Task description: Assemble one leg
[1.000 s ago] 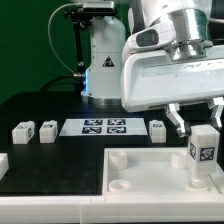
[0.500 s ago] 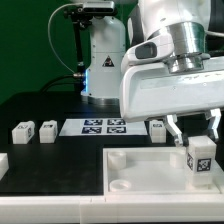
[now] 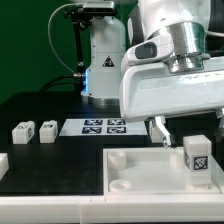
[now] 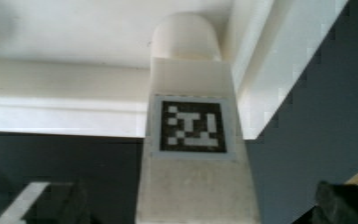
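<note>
At four o'clock in the exterior view, the leg (image 3: 197, 158) stands upright on the flat white part (image 3: 135, 165), marker tag facing the camera. The gripper (image 4: 190, 205) hangs over it with jaws spread. In the wrist view the fingertips (image 4: 30, 203) sit clear of the leg's sides, grasping nothing.

The likely hazard is a topple. If the leg is only resting in its socket, a finger brushing it as the arm moves, or an off-centre closing, could tip it out.

Two spare legs (image 3: 22, 130) lie at nine o'clock, close together, beside the marker board (image 3: 105, 126).

The leg's foot is hidden behind the part's raised rim, so whether it is seated cannot be told. The finger at three o'clock is cut off by the frame edge. The wrist view is blurred, and the leg's far end merges with the white part.
</note>
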Motion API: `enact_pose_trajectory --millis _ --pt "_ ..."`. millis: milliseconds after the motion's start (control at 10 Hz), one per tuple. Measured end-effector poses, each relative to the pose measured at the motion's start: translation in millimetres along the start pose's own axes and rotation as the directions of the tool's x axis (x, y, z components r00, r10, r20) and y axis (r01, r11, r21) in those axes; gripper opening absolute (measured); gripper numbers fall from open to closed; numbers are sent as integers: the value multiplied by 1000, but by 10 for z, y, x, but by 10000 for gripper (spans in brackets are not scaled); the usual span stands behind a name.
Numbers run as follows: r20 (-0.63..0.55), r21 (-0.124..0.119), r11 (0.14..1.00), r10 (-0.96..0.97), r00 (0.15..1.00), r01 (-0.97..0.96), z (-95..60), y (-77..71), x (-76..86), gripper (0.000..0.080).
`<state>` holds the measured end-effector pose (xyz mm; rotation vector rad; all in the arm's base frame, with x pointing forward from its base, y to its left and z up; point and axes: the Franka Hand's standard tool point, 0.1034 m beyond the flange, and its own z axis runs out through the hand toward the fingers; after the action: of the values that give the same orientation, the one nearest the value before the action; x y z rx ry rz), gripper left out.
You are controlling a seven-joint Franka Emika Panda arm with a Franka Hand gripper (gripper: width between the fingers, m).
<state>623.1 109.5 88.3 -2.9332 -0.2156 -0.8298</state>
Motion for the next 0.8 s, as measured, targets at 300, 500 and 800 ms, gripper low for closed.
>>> enact_pose_trajectory --millis 300,500,800 --pt "0 0 1000 -1 1000 1 0 1 0 649" --pt "65 3 1000 16 998 -16 -8 25 28 649" --pt "213 12 998 53 976 -57 11 69 168 649"
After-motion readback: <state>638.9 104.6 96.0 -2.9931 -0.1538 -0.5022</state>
